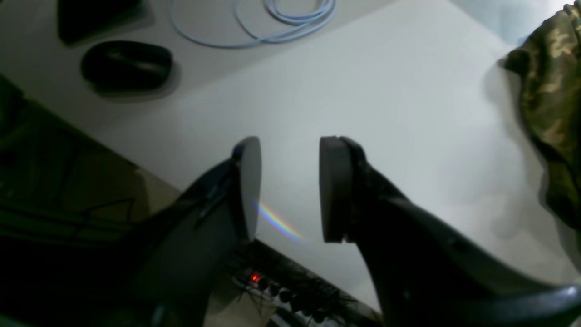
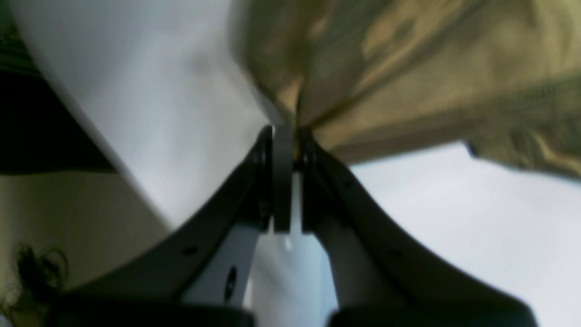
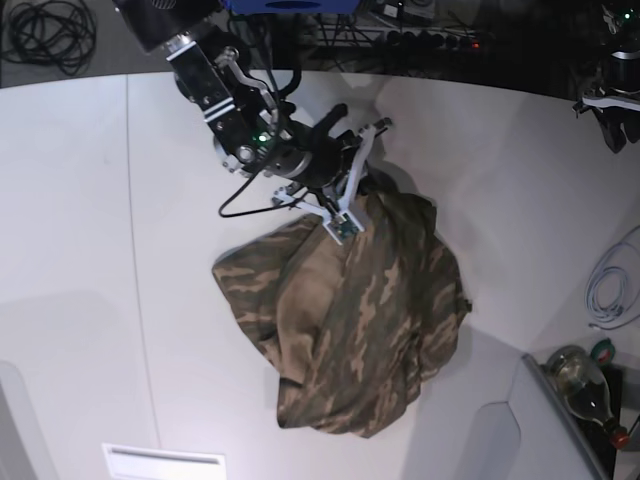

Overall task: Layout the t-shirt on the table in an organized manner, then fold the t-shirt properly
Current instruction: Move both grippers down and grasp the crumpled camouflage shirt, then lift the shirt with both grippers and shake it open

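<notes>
The t-shirt (image 3: 350, 320) lies bunched in a loose heap at the centre of the base view, on the white surface (image 3: 80, 250), with its upper edge drawn up toward the right gripper (image 2: 290, 136), whose fingers (image 2: 282, 181) are pressed together on a thin fold of the cloth. The likeliest trouble is that this pinch holds only a narrow pleat: a soft knit can slide out under its own weight if the heap is dragged or lifted, and the garment would fall back as crumpled as it is. It is also unclear which part of the shirt is caught, since neither collar nor hem can be made out at the grip, so a pull may twist the body rather than spread it. The left gripper (image 1: 290, 188), at the upper right of the base view, hangs apart from the shirt with its fingers spread on nothing, so one side has no hold yet. The cloth is limp, matte camouflage in brown, tan and dark green, deeply creased; the surface is smooth, pale and faintly glossy, with a thin seam and a curved edge. The finger pads (image 1: 333, 188) are long, narrow dark strips.
</notes>
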Motion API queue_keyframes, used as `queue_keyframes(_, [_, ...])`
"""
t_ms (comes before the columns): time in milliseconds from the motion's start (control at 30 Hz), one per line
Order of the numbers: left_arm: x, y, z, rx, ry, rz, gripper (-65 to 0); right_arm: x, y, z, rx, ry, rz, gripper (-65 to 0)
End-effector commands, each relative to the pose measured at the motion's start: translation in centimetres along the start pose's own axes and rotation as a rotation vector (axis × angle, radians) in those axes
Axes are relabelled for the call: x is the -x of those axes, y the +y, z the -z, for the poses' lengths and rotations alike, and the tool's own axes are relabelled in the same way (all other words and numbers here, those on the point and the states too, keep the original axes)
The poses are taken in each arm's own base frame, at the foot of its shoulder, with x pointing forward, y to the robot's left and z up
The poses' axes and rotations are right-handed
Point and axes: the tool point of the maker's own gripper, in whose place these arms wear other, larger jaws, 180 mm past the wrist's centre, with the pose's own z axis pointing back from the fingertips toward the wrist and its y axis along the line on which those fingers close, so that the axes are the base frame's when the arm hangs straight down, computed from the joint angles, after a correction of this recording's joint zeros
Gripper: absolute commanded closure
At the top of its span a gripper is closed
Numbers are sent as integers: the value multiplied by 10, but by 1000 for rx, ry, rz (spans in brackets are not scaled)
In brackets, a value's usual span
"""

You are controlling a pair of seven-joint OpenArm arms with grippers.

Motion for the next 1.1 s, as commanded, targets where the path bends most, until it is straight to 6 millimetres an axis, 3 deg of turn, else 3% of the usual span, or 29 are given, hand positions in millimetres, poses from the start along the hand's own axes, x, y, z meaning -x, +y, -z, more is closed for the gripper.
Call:
queue_keyframes(0, [-8,-5,2,19,-28,9,-214,-24,-2,-17,1,-84,-19,-2])
queue_keyframes(100, [6,-23,9,60,10,51,-212,-46,-27,-63,98,-181,0,-2])
queue_keyframes(200, [23,-59,18,130,46,189,-212,-65,-61,-109,215,-272,-2,-2])
queue_keyframes(333, [40,-109,25,226,63,367,-212,-62,-108,-140,346,-282,12,-2])
queue_keyframes(467, [38,-149,31,306,38,354,-212,-57,-119,-149,378,-275,7,-2])
queue_keyframes(700, [20,-245,26,512,-45,332,-222,-53,-120,-148,382,-261,8,-2])
queue_keyframes(833, [16,-288,23,606,-59,304,-224,-52,-121,-148,387,-260,8,-2])
queue_keyframes(1000, [4,-309,27,691,-10,28,-230,-50,-123,-150,391,-253,1,-2])
queue_keyframes(1067, [4,-306,33,702,24,-68,-285,-50,-123,-150,391,-253,1,-2])
